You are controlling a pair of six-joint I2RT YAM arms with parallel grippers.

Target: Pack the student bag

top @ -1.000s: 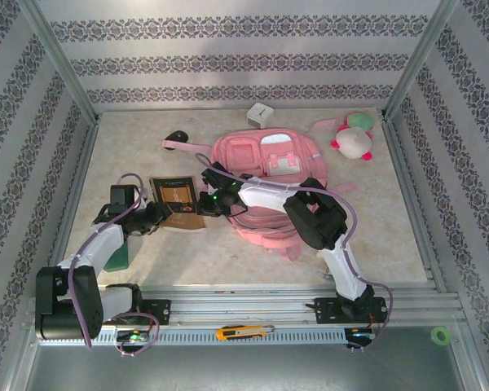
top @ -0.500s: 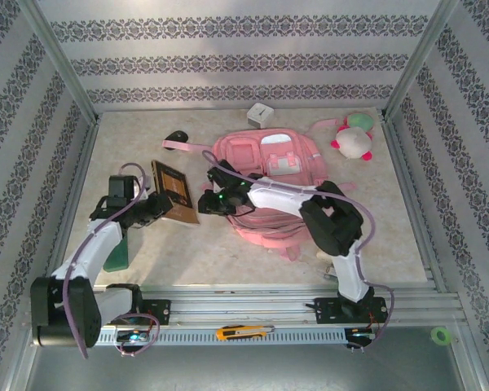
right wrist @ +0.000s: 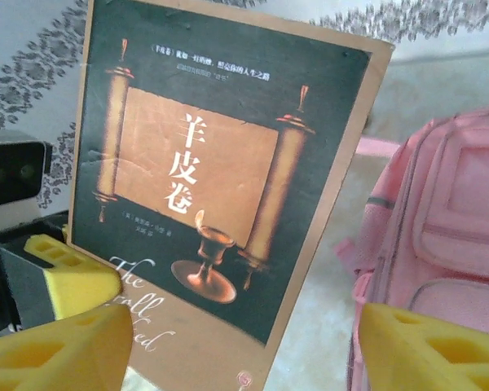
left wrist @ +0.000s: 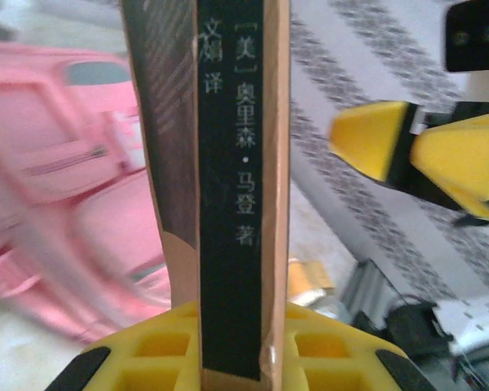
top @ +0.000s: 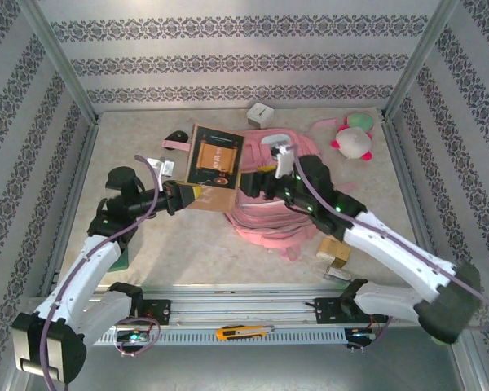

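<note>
student bag [top: 261, 221] half-hidden under right arm [top: 391, 244] | left gripper [top: 187, 195] clamps book [top: 215, 159] | right gripper [right wrist: 244, 342] fingers apart

You can read 羊皮卷 at the centre of the book [right wrist: 220, 179] cover, with "The" in white script toward seven o'clock. Its spine [left wrist: 231, 204] reads 文娟 译 and [美] 奥里森·马登 著.

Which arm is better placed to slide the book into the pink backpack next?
Right. The left jaws are shut on the dark, brown-bordered paperback book, holding it up beside the large pink fabric backpack. The right jaws stand open, likely to take the book from the left.
</note>
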